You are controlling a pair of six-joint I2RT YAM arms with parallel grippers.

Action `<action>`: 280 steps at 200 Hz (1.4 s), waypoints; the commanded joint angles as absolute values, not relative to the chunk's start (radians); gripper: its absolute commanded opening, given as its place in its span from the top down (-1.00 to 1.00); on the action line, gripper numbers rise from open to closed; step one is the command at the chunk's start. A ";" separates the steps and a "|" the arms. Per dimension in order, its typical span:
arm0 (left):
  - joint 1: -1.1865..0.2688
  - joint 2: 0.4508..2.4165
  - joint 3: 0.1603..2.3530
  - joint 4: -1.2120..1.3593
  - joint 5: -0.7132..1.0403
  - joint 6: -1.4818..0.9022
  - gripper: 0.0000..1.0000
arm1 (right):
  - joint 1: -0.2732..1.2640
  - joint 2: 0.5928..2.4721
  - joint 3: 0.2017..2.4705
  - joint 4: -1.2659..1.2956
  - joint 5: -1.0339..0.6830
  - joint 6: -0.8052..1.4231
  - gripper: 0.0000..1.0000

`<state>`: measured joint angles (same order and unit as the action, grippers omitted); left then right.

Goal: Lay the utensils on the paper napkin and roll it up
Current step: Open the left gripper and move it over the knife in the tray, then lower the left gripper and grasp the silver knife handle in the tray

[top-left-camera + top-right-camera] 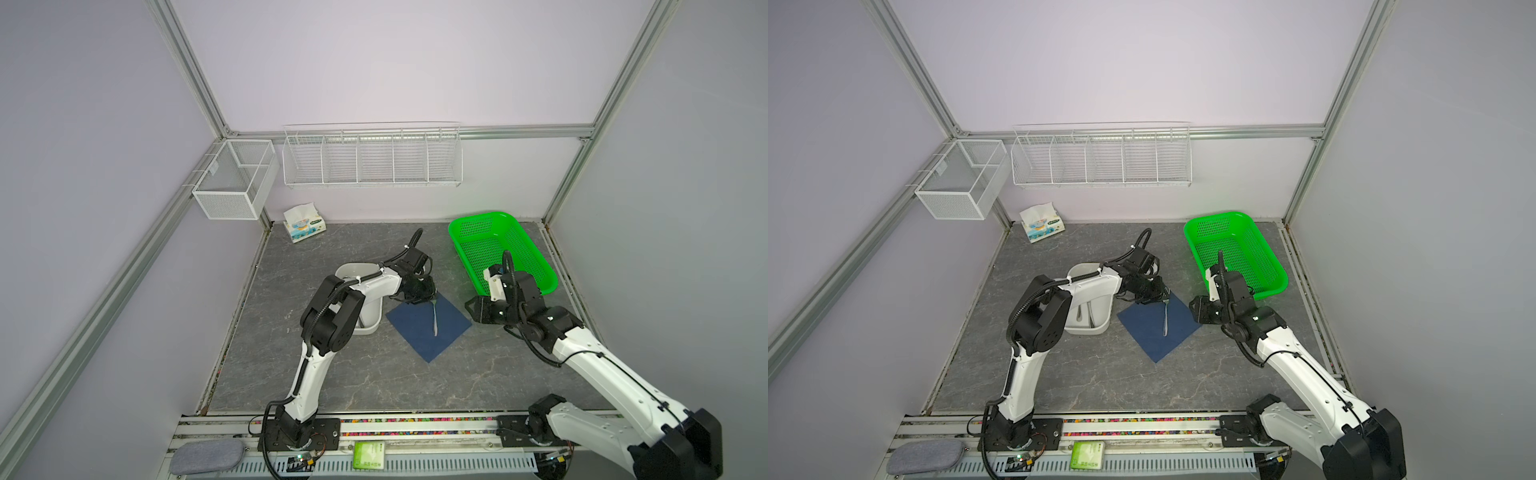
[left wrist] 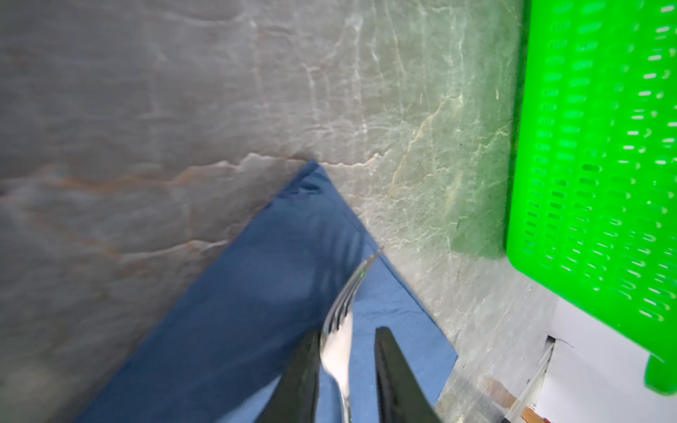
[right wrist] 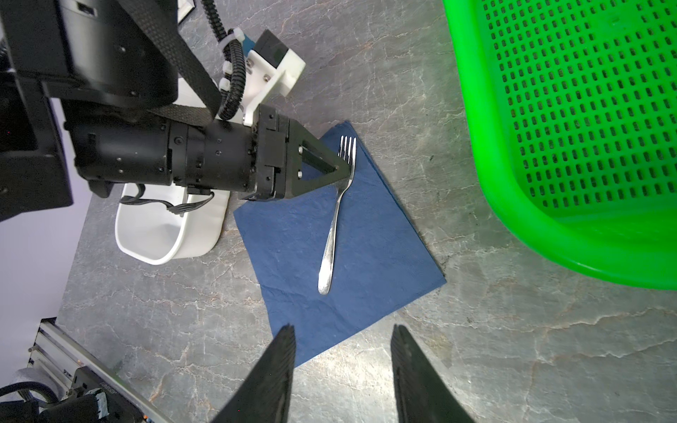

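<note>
Fork (image 3: 331,227) flat on napkin (image 3: 293,256), tines toward back wall (image 1: 374,62), neck inside slightly open left gripper (image 2: 348,331); right gripper (image 3: 344,327) half-open.

My left gripper (image 3: 346,169) and right gripper (image 3: 344,327) are matte black. The paper napkin (image 1: 419,332) is a plain dark navy blue and the fork (image 1: 435,320) shiny silver. The tabletop (image 1: 353,374) is grey with a stone pattern of pale and rusty veins. The basket (image 1: 478,216) is bright green, pierced by rows of small slots. The bin (image 1: 368,328) is plain white, the tissue pack (image 1: 303,222) white with blue print, the wire rack (image 1: 372,162) white, and the pad (image 1: 205,455) grey.
</note>
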<state>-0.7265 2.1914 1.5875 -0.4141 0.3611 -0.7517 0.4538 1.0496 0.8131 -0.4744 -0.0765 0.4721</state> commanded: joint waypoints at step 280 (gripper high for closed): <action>-0.446 1.806 1.344 -0.903 -0.076 -0.520 0.43 | 0.619 1.184 0.960 -0.405 -0.150 0.343 -0.64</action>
<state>-0.4568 1.7420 1.3243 -0.8387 -0.1249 -0.5690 0.6125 1.1667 0.9417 -0.3988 -0.1719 0.3443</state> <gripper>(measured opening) 0.284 0.819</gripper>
